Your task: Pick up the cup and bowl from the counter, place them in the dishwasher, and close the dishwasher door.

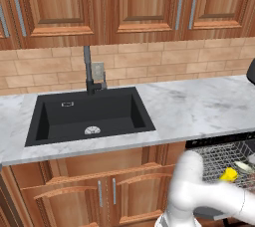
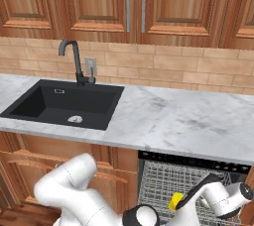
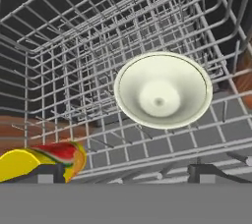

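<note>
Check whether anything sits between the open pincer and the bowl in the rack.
Nothing visible does. The bowl lies open side up on the dishwasher's wire rack, straight ahead of the open pincer. The cup lies off to one side.

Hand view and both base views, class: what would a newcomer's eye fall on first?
The cream bowl lying in the grey wire rack, with the yellow cup beside it. Then the black sink set in the marble counter, under wooden cabinets.

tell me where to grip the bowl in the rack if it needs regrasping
Take the bowl by its thin rim, probably from above, one finger inside and one outside. It sits mouth-up on the wire rack, too wide to span, with the rim clear all round.
</note>
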Motion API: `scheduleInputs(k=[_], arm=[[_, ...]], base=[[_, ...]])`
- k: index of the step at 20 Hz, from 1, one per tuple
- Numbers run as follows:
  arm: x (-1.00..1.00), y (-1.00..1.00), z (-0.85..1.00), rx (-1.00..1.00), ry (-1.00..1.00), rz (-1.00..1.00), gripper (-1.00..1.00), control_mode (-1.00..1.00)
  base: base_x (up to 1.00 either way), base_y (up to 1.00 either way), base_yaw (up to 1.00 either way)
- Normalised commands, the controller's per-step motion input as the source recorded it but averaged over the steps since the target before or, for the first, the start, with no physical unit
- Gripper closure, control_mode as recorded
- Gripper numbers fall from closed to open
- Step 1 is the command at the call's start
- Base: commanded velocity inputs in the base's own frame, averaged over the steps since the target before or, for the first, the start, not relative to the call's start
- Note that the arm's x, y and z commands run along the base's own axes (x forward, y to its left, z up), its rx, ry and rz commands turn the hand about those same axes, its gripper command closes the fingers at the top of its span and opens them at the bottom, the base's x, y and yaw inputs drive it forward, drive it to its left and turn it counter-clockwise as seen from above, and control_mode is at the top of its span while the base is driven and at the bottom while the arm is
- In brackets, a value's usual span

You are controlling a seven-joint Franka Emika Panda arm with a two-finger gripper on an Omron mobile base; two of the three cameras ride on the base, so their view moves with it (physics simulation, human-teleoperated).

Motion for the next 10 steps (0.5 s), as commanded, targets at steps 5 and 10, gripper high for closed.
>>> scheduleInputs(k=[5,10], arm=[[-0.39,0.34,-0.07,0.07,0.00,-0.11,-1.00,-1.00],[-0.45,0.27,-0.02,0.10,0.00,-0.10,-1.00,-1.00]], base=[[0.00,0.00,0.00],[0.00,0.00,0.00]])
